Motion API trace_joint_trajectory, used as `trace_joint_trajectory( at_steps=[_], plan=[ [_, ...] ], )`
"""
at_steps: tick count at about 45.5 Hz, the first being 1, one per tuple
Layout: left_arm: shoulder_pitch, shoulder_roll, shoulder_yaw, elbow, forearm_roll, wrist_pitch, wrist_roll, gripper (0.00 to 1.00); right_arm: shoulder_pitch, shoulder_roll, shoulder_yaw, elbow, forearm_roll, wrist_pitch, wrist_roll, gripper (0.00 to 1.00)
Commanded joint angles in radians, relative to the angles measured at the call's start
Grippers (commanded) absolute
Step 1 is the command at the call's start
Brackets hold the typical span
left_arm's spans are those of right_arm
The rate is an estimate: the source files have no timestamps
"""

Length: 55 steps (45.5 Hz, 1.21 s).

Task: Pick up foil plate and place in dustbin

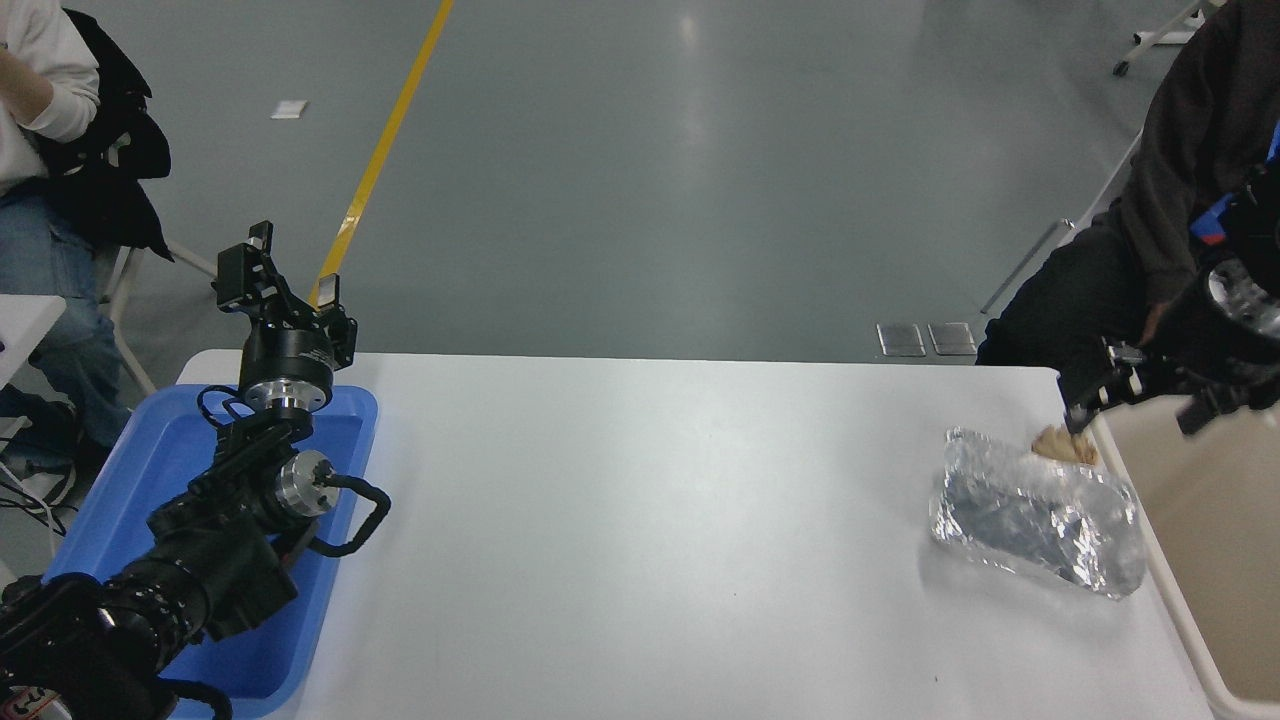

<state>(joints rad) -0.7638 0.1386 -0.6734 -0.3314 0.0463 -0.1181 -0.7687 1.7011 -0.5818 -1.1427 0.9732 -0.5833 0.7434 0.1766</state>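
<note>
I count one white table (650, 520), one beige dustbin (1215, 520) at its right edge, one blue tray (345, 560) under my parked left gripper (285, 285), fingers spread; one foil plate (1035, 520) lying beside the bin, one brown paper ball (1066, 445) under my right gripper (1135, 395), fingers apart

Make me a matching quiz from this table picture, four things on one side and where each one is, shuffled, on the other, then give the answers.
Things:
1. foil plate
2. dustbin
3. brown paper ball
4. left gripper

Places:
A. at the table's right edge, running out of the picture
B. raised above the far end of the blue tray
C. flat on the white table, just left of the dustbin
D. between the foil plate's far rim and the dustbin's corner

Pairs: 1-C, 2-A, 3-D, 4-B
</note>
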Motion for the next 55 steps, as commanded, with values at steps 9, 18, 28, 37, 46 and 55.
trace_joint_trajectory(
  at_steps=[9,18,28,37,46,55],
  plan=[
    [0.000,-0.001,0.000,0.000,0.000,0.000,0.000,1.00,-0.460,-0.010,0.144,-0.355,-0.044,-0.199,0.000,1.00],
    [0.000,-0.001,0.000,0.000,0.000,0.000,0.000,1.00,-0.554,0.005,0.251,-0.444,-0.041,-0.214,-0.002,1.00],
    [0.000,-0.001,0.000,0.000,0.000,0.000,0.000,1.00,-0.646,0.043,0.317,-0.513,-0.041,-0.236,-0.002,1.00],
    [0.000,-0.001,0.000,0.000,0.000,0.000,0.000,1.00,-0.721,0.068,0.362,-0.554,-0.041,-0.289,-0.002,1.00],
    [0.000,-0.001,0.000,0.000,0.000,0.000,0.000,1.00,-0.770,0.102,0.383,-0.564,-0.041,-0.358,-0.005,0.98],
    [0.000,-0.001,0.000,0.000,0.000,0.000,0.000,1.00,-0.787,0.102,0.414,-0.564,-0.041,-0.378,-0.060,0.46]
  ],
)
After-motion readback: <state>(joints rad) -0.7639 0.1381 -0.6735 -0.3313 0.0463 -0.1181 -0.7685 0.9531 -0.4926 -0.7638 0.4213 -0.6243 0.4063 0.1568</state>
